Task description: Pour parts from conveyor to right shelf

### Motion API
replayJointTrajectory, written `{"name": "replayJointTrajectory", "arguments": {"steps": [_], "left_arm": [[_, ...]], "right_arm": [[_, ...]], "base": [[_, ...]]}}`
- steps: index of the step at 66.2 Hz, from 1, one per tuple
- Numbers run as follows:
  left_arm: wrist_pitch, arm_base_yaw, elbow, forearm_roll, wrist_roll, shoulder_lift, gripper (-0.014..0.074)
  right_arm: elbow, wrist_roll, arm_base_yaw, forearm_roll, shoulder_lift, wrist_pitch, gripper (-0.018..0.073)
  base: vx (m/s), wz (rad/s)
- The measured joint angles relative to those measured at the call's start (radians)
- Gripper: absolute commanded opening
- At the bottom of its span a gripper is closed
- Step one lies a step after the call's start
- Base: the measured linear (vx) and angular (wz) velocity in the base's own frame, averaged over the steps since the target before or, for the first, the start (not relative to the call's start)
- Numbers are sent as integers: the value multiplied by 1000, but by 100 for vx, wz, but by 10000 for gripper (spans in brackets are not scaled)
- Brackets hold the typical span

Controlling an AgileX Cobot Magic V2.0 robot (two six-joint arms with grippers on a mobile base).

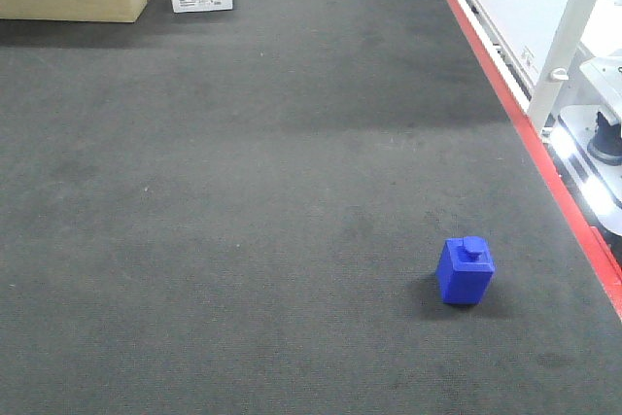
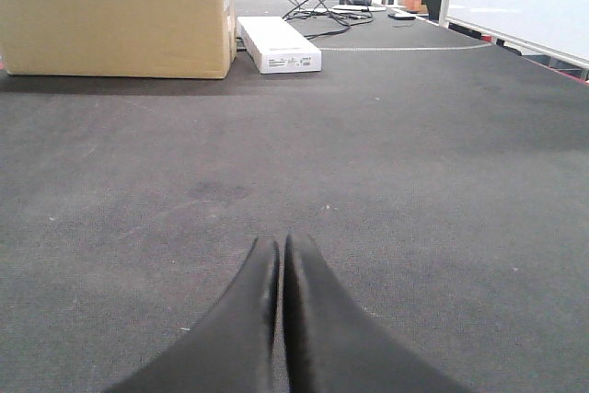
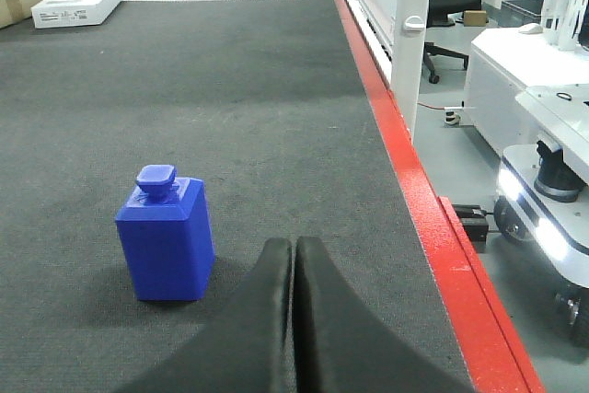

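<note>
1. My right hand (image 3: 294, 244) is pinched fully together, black tapered fingers (image 3: 267, 319) meeting, gripping nothing. It hangs low over the belt (image 3: 230, 71), pointing along it.
2. My left hand (image 2: 280, 241) is likewise closed tight and empty, low above the belt.
3. The block (image 3: 166, 236), glossy blue plastic with a small square knob on top, stands upright on the belt just left of my right hand, untouched.
4. The belt is dark grey and finely textured, with a red strip (image 1: 544, 162) along its right edge.
5. A cardboard box (image 2: 115, 16) and a flat white box (image 2: 278, 43) sit far off.

Cardboard box (image 2: 115, 16) at far left, with a white flat box (image 2: 279, 44) just beside it. Cables (image 2: 322, 6) behind. Office chair (image 3: 451, 2) on grey floor (image 3: 437, 149), right side.
</note>
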Motion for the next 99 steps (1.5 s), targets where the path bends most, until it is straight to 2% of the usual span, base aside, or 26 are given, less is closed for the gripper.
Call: {"name": "replayJointTrajectory", "arguments": {"steps": [65,79,94,99], "left_arm": [[0,0,0,0,0,0,-6],[0,0,0,0,0,0,-6],[0,0,0,0,0,0,-6],[0,0,0,0,0,0,-6]], "right_arm": [[0,0,0,0,0,-21,-9],[0,0,0,0,0,-177,-9],[-1,0,0,0,0,-509,-8],[-38,0,0,-12,0,-517,-6]], "base": [[0,0],[0,0],[0,0],[0,0]]}}
